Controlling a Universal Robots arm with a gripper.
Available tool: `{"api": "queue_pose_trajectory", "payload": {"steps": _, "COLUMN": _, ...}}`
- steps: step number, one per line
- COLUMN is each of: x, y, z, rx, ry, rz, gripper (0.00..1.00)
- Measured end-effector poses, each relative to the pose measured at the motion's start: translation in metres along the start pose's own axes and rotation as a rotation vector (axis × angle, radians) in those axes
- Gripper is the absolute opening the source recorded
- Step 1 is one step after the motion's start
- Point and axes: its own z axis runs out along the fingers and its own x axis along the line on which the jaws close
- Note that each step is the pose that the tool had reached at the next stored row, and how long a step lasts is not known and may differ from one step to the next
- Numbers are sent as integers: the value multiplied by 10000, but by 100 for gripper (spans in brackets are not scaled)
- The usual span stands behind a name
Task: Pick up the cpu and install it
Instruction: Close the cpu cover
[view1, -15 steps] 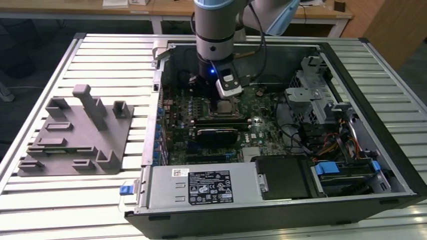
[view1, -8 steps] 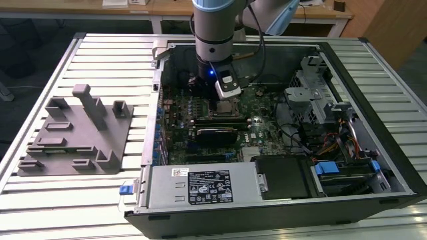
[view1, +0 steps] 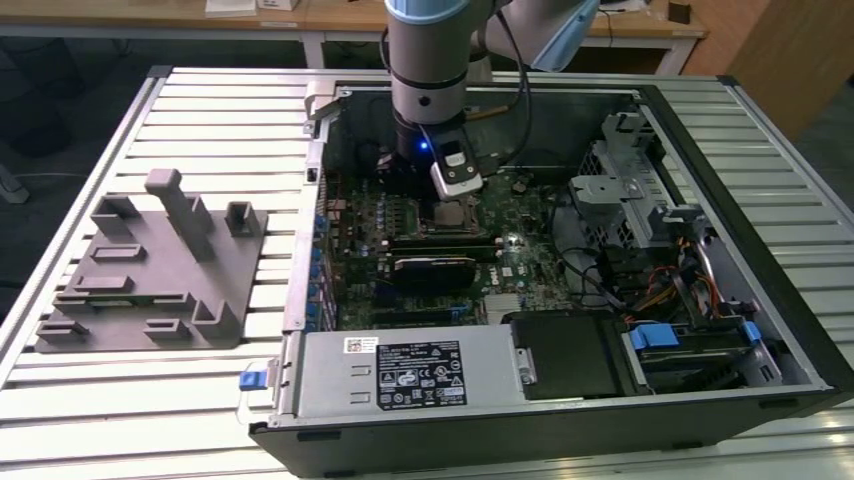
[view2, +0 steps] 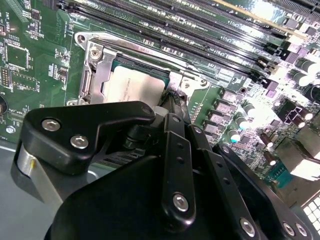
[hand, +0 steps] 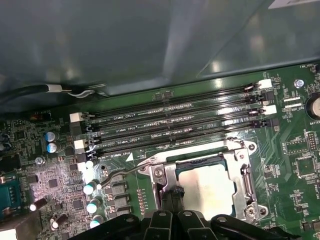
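Silvery-white cpu lying flat, metal top up, inside the metal-framed socket on the green motherboard. Black gripper down at the socket's edge, fingers pressed together with no gap to be seen and nothing visibly pinched between them. Fingertips just beside the chip, on the side facing the cluster of capacitors, with the chip spreading away from them toward the far side of the frame. Square in outline, so no long axis to speak of; edges parallel to the memory slots along the neighbouring side of the socket. Thin lever curving close by the fingertips, apparently unlatched. Cannot tell whether the tips touch the chip itself or only the frame beside it.

From the exterior view: single arm reaching straight down into the open computer case, gripper over the middle of the board. Inside the case besides the board, a labelled metal box, a drive cage and loose cables. Grey plastic tray on the slatted table at the exterior view's left, well apart from case and gripper.

Judged from the chip's level seat in the socket: pick-up done, chip placed.
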Motion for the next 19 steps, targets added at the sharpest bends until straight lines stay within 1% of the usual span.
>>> {"api": "queue_pose_trajectory", "payload": {"steps": 13, "x": 5, "y": 10, "z": 3, "rx": 2, "ry": 2, "rz": -1, "gripper": 11}}
{"api": "queue_pose_trajectory", "payload": {"steps": 17, "x": 9, "y": 9, "z": 6, "rx": -53, "ry": 13, "rz": 1, "gripper": 11}}
{"api": "queue_pose_trajectory", "payload": {"steps": 18, "x": 10, "y": 8, "z": 7, "rx": -93, "ry": 22, "rz": 0, "gripper": 11}}
{"api": "queue_pose_trajectory", "payload": {"steps": 19, "x": 11, "y": 8, "z": 9, "rx": -152, "ry": 35, "rz": 0, "gripper": 11}}
